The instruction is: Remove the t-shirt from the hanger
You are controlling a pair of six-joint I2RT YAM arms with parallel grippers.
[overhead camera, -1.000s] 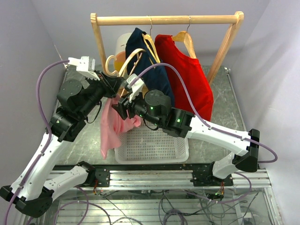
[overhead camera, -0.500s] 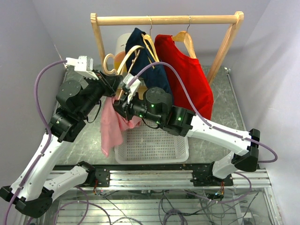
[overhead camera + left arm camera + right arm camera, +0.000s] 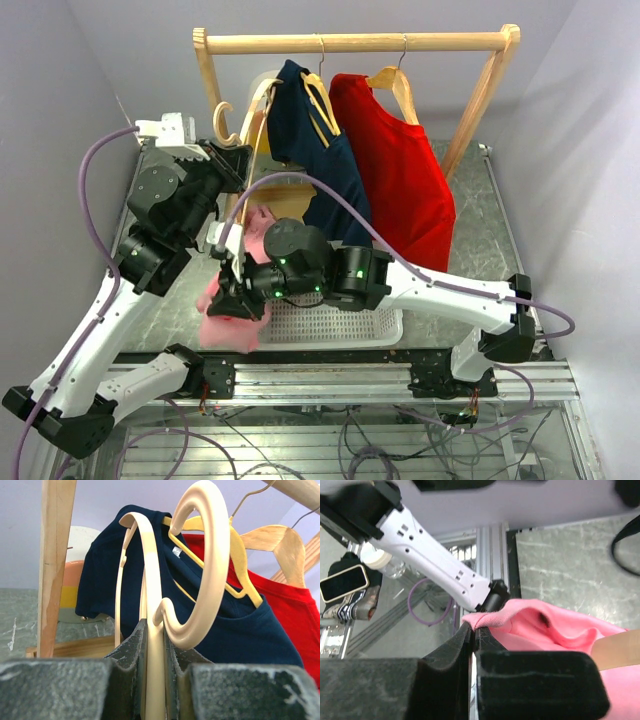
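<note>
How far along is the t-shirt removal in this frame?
Done: the cream hanger is off the rail, clamped in the left end effector. In hand: the right end effector is shut on the pink t-shirt, held low. Left: part of the shirt reaches up toward the hanger; full separation unclear.

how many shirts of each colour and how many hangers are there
pink t-shirt: 1
navy t-shirt: 1
red t-shirt: 1
hangers: 3 (cream hanger, yellow hanger, wooden hanger)
total: 6
</note>
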